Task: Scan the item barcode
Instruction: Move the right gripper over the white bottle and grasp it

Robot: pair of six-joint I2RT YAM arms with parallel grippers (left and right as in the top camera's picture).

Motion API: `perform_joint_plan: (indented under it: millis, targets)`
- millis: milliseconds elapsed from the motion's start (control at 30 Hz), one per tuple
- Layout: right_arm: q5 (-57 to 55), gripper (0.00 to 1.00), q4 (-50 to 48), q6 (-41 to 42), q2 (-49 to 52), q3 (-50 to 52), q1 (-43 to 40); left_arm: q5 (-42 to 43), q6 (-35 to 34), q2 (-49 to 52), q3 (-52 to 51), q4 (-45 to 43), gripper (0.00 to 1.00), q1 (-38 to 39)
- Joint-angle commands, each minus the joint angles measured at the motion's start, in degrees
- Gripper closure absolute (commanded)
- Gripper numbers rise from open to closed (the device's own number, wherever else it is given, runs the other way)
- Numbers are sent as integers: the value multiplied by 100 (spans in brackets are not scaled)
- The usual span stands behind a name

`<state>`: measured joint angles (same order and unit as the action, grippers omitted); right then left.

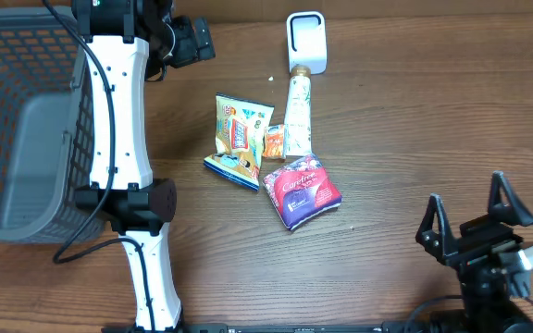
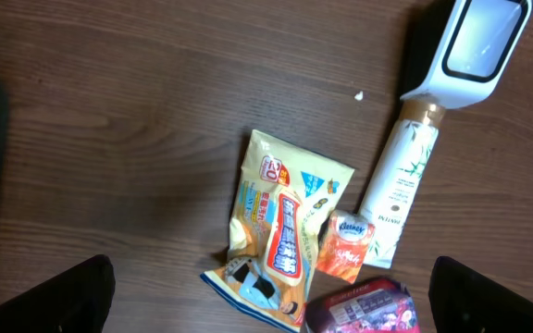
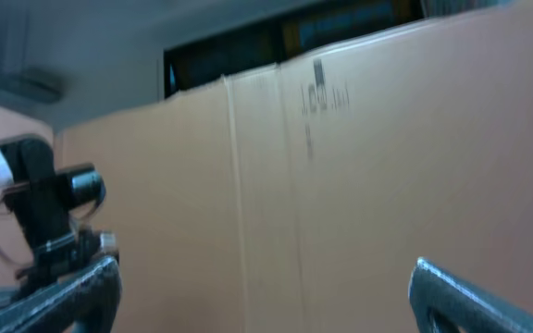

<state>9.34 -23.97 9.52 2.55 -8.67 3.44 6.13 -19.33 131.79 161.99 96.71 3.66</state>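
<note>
- The snack bag lies flat mid-counter, crowded by an orange packet, a tube and a pink pack.
- The scanner stands at the far edge, touching the tube's cap.
- The left end effector, by the far edge, is spread wide and empty.
- The right end effector, near the right corner, is likewise wide and empty.
- Risk: a grab in that cluster could drag neighbours, or the crinkly bag could slip or turn its barcode away.

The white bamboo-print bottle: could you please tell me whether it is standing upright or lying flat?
Lying flat: the white bottle shows its full length along the table, cap pointing at the scanner.
</note>
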Motion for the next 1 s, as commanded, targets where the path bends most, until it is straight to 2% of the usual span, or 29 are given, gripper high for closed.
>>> perform_joint_plan:
  millis: [0, 100, 167, 233, 300, 400, 467, 600, 633, 700, 733, 833, 967]
  targets:
    - [372, 0, 1499, -841, 1180, -2107, -9, -61, 4, -52, 37, 9, 0, -4]
    - [415, 0, 3906, -960, 3077, -4424, -7, -61, 2, -52, 37, 9, 1, -4]
    - [603, 0, 4964, -960, 4017, -5486, -2, -61, 4, -52, 37, 9, 1, -4]
    - [1137, 0, 5744, -951, 4970, -6459, -2, -61, 2, -52, 37, 9, 0, -4]
    - [2424, 0, 6102, -551, 5978, -7222, -2, -61, 2, -52, 37, 9, 0, -4]
    - [3515, 0, 5407, -2, 6819, -7449, 11, -61, 4, -55, 37, 9, 0, -4]
    - [3399, 0, 4876, 529, 7429, -7486, 155, -61, 2, -52, 37, 9, 1, -4]
    - [1414, 0, 4937, 1023, 8402, -7619, 785, -61, 4, -52, 37, 9, 0, -4]
    - [588, 0, 4957, 1314, 8861, -7656, 1165, -61, 2, -52, 37, 9, 1, -4]
    - [-175, 0, 4872, 1392, 9294, -7659, 1523, -61, 4, -52, 37, 9, 0, -4]
    - [-907, 0, 4739, 1423, 9711, -7659, 1836, -61, 2, -52, 37, 9, 0, -4]
    - [-1803, 0, 4459, 1410, 10271, -7659, 2194, -61, 4, -52, 37, 9, 0, -4]
    - [-2284, 1, 3886, 1412, 10773, -7659, 2400, -61, 4, -52, 37, 9, 0, -4]
